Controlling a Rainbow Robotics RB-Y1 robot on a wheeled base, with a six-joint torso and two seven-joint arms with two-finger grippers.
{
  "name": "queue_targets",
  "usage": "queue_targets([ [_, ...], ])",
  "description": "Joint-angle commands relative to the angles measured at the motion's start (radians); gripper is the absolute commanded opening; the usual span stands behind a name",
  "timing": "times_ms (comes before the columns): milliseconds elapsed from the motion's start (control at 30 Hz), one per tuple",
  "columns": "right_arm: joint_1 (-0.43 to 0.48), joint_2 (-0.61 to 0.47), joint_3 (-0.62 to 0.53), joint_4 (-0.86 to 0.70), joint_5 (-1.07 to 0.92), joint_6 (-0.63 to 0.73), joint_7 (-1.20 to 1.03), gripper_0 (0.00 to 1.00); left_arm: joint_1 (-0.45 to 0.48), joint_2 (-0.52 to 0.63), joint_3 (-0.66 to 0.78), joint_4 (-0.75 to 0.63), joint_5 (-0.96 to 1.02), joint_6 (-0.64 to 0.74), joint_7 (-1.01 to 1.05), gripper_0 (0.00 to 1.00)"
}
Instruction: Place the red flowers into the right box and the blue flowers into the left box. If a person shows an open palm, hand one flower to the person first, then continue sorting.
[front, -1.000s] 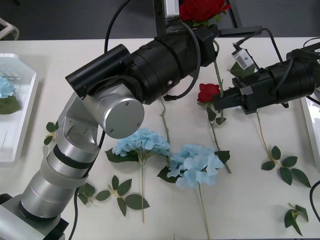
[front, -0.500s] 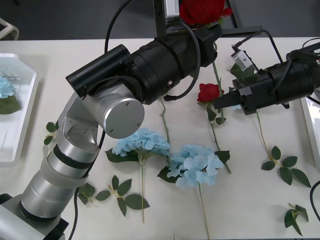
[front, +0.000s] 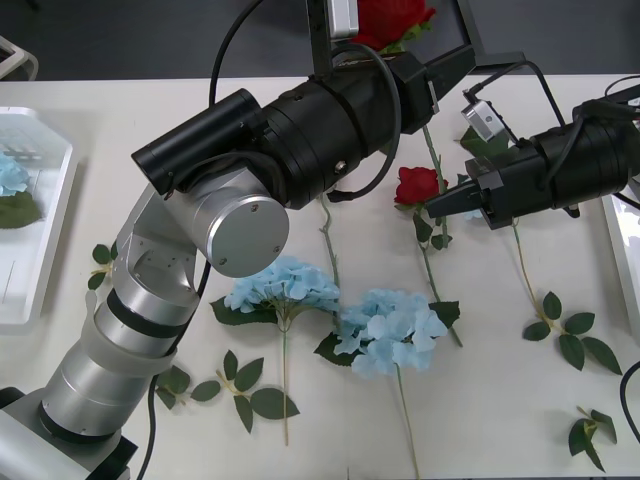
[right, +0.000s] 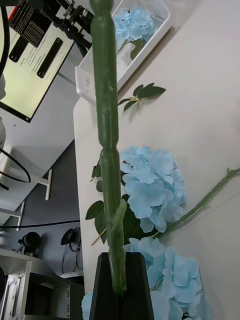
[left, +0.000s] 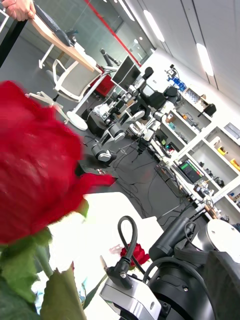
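Inside left box (front: 45, 262), one blue flower (front: 12, 175).

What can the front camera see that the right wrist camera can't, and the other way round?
Front view: the left arm with a raised red rose at its end, a second rose's bloom beside the right gripper, and the right box.
Right wrist view: a green stem pinched between the right gripper's black fingers, and a monitor beyond the table.
Both: two blue flowers lying on the table, and the left box holding another blue flower.
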Motion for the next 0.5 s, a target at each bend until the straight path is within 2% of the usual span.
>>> queue_targets([
  [33, 0.004, -0.042, -0.01, 0.004, 0.004, -0.016, -0.052, 0.0, -0.04, -0.004, -0.016, -0.018, 0.002, -0.016, -0.035, 1.0],
  [200, 0.004, -0.099, -0.01, 0.061, -0.022, -0.052, -0.103, 0.0, -0.034, 0.013, -0.016, -0.004, 0.004, -0.026, -0.031, 1.0],
  [367, 0.002, -0.176, -0.046, 0.167, -0.039, -0.089, -0.181, 0.0, -0.057, 0.103, -0.004, -0.03, 0.03, -0.021, -0.002, 1.0],
  [433, 0.004, -0.206, -0.071, 0.223, -0.039, -0.098, -0.203, 0.0, -0.057, 0.146, 0.017, -0.067, 0.037, 0.022, 0.052, 1.0],
  [500, 0.002, -0.266, -0.073, 0.289, -0.024, -0.108, -0.24, 0.0, -0.057, 0.198, 0.076, -0.136, 0.046, 0.149, 0.109, 1.0],
])
